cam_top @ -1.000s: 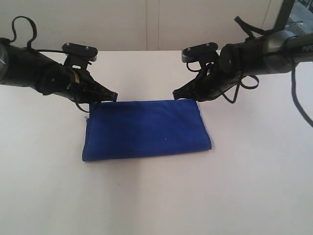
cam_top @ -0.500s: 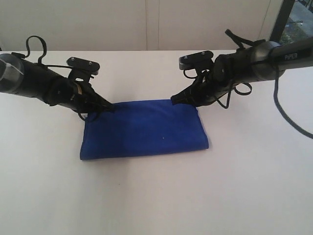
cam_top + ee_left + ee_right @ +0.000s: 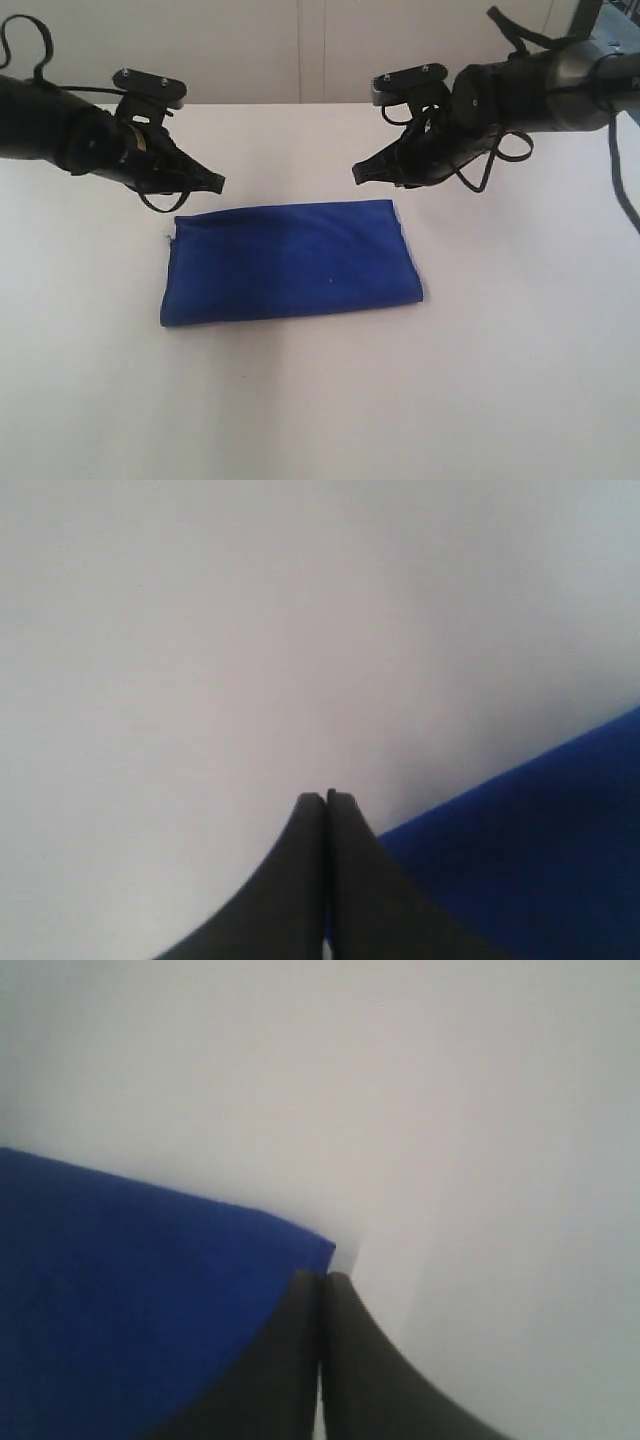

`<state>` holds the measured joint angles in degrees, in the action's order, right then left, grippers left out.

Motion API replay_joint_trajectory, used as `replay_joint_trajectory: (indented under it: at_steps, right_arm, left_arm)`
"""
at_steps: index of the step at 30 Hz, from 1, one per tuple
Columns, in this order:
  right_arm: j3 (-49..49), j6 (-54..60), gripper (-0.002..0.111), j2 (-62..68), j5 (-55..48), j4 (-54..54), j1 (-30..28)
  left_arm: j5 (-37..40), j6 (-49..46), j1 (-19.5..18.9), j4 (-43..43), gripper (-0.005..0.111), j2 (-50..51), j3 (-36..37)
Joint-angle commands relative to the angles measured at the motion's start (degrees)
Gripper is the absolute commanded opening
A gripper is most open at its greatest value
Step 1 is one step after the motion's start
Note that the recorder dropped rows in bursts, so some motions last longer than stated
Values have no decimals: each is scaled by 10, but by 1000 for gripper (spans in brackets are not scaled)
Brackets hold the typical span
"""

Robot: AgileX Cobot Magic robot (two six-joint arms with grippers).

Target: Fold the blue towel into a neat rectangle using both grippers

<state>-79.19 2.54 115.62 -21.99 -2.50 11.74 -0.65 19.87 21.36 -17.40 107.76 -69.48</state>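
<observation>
At the centre of the white desk, the blue towel lies folded into a flat rectangle. Left tool and right tool hover near its far corners, both closed and empty.

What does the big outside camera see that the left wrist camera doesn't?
Only the exterior view shows the whole blue towel, lying folded as a rectangle, and the right gripper above its far corner. Only the left wrist view shows, up close, the left gripper with its jaws pressed together and nothing between them. Both show part of the towel, the left gripper and the white table.
</observation>
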Motion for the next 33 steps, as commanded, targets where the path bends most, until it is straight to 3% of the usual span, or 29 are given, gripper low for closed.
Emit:
replay_joint_trajectory:
  at_steps: [1, 5, 11, 21, 33]
  right_arm:
    - [-1, 0, 0, -9, -74, 11, -15]
    - [0, -2, 0, -9, -150, 11, -19]
    - [39, -2, 0, -16, -164, 5, -19]
    - [109, 22, 0, -47, -146, -55, -15]
    - [120, 31, 0, -50, -189, -58, 21]
  left_arm:
    - [108, -15, -14, 2, 0, -27, 1]
    - [210, -1, -21, 3, 0, -24, 1]
    - [222, -2, -20, 46, 0, -10, 11]
    - [209, -4, -6, 88, 0, 38, 11]
    - [103, -5, 21, 113, 0, 74, 11]
